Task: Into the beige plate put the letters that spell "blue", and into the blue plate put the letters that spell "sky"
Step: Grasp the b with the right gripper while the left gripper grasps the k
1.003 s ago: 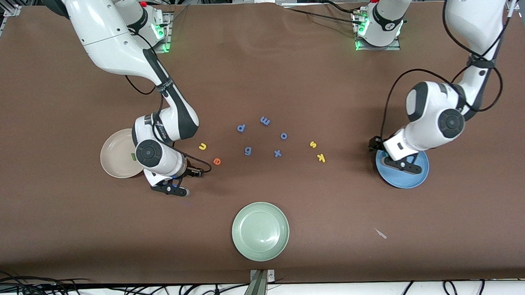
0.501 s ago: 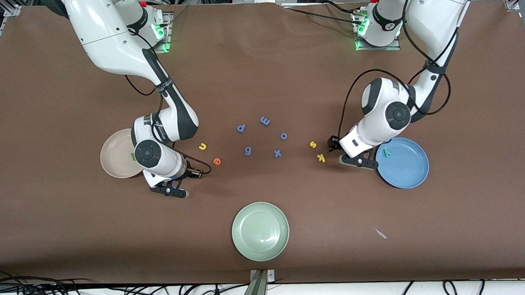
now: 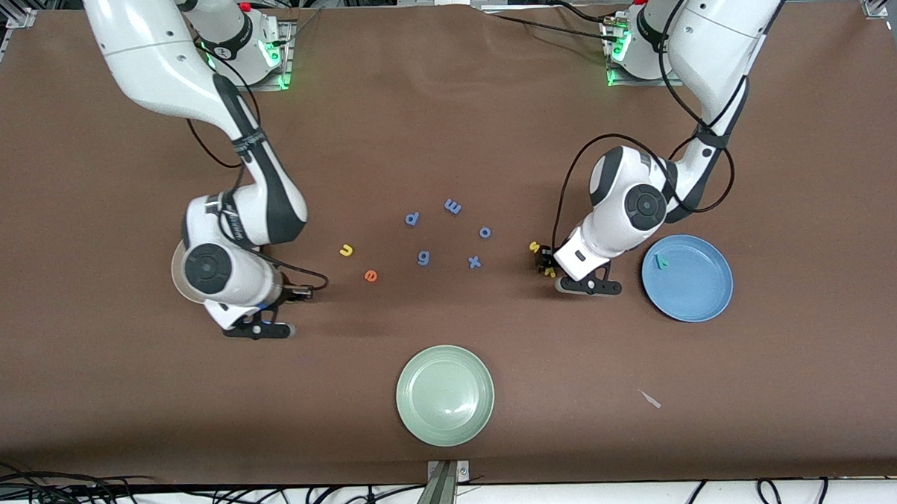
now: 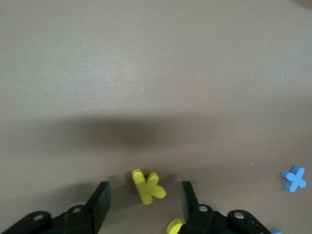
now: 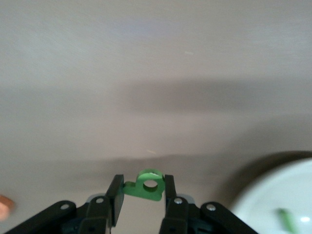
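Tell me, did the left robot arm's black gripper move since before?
Yes. The left gripper left the round blue plate and moved toward the table's middle, now straddling the yellow foam letter k.

Three plates (image 3: 692, 292), five blue letters (image 3: 423, 258), three yellow letters (image 3: 345, 249), three green letters (image 5: 138, 189), one orange letter (image 3: 371, 275).

Matt brown cloth-like table cover (image 3: 444, 133), glossy white plastic arm shells, matt foam-looking yellow "k" (image 4: 148, 187), smooth glazed-looking blue plate (image 3: 700, 292), matt black gripper fingers (image 5: 115, 200)
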Robot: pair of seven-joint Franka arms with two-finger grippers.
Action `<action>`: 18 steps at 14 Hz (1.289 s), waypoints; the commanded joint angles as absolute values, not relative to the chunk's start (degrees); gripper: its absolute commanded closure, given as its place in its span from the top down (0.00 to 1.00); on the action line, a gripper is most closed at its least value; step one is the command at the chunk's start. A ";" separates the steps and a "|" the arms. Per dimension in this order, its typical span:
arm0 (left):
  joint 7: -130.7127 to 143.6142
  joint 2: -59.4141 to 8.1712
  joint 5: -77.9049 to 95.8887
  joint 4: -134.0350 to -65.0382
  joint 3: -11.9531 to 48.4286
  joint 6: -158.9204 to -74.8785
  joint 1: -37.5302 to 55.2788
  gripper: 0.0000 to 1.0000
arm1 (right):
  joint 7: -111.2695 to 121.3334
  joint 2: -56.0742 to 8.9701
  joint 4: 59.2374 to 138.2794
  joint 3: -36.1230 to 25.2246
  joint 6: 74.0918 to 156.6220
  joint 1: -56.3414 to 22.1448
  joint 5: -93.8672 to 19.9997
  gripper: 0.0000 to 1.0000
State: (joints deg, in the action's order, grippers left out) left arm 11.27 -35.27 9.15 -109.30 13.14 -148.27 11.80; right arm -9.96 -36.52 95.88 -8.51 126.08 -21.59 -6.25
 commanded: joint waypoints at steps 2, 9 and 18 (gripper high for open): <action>12.57 -38.14 9.67 -108.02 12.48 -151.60 14.06 0.63 | 2.09 -24.98 112.56 -12.56 129.55 -21.53 -6.85 0.27; 12.04 -38.14 5.01 -108.54 11.87 -151.61 13.71 0.22 | -1.46 -24.17 118.48 -15.30 133.16 -21.44 -8.08 1.00; 1.02 -25.60 2.28 -110.47 11.42 -137.66 3.01 0.17 | -27.48 -28.03 111.37 -6.94 133.86 -25.65 -13.80 1.00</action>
State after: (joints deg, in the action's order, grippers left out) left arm 7.67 -32.53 3.39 -107.58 11.00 -143.70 7.25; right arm -22.76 -25.73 114.05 -7.37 133.74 -23.67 -12.51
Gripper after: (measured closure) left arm 0.736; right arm 0.000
